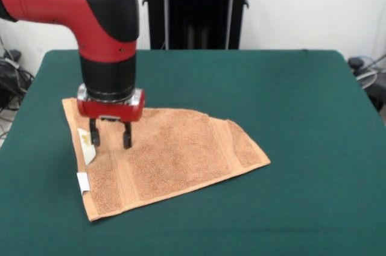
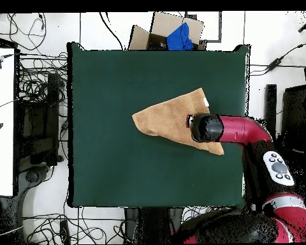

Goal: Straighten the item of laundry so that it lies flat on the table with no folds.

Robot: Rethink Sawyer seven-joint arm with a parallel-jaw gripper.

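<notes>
Towel (image 1: 175, 153) work is at the grasping step: the cloth lies on the green table (image 1: 301, 105) in a tapering, roughly triangular shape, which suggests one part is folded over, so it is not yet flat. The gripper (image 1: 110, 138) hangs low over the towel's wide end, near the white tags (image 1: 84, 174), with its jaws apart and nothing held; whether the fingertips touch the cloth I cannot tell. Next, I judge, it should close on the top layer only and draw it outward until the towel opens square. Nothing else sits on the table. Off it, the overhead view shows cables and a cardboard box (image 2: 165, 29) beyond the far edge, well apart from the towel.
</notes>
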